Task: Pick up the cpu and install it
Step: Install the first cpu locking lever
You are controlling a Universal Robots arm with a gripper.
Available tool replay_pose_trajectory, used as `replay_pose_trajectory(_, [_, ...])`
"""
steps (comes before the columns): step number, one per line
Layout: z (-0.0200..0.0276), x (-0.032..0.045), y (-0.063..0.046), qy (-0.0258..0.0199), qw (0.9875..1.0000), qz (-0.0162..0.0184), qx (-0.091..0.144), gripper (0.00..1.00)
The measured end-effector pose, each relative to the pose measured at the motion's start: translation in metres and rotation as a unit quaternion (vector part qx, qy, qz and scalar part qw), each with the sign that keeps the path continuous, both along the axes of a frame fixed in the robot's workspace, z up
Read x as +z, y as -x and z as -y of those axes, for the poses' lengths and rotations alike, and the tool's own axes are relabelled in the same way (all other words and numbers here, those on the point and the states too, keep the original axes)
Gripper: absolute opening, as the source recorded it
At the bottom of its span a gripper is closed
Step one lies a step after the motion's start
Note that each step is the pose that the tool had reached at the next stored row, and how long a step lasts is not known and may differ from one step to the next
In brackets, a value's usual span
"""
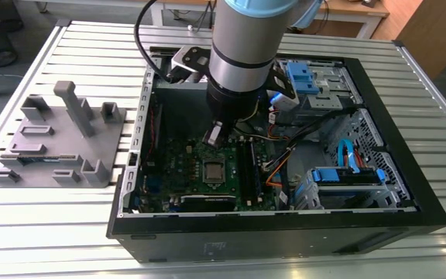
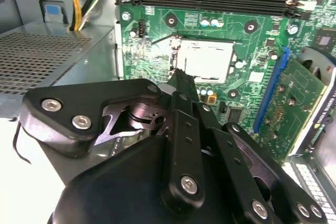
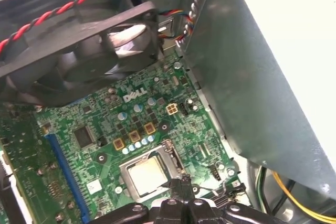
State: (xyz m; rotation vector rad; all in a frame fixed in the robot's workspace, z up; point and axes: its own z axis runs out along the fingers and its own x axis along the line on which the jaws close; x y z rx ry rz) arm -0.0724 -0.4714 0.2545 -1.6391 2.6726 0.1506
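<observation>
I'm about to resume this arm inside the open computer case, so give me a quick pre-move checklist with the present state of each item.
1. Small square silvery-grey cpu lies within the dark metal-framed socket: ok.
2. cpu fully seated flat: cannot tell.
3. Black gripper hangs above the green board, near the socket: ok.
4. Gripper fingers empty: ok.
5. Black fan with red-black wires stands apart from the gripper: ok.
</observation>
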Motion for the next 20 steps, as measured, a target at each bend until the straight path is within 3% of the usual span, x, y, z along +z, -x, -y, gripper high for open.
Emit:
replay_pose_trajectory(3, [-0.0037, -0.0001, -0.001, 0.0000, 1.0000, 0.0000, 0.000, 0.11])
replay_pose_trajectory(16, [-0.0110, -0.0004, -0.018, 0.0005, 1.0000, 0.0000, -0.002, 0.11])
replay_pose_trajectory(20, [-0.0133, -0.0005, -0.020, 0.0022, 0.9999, 0.0000, -0.014, 0.11])
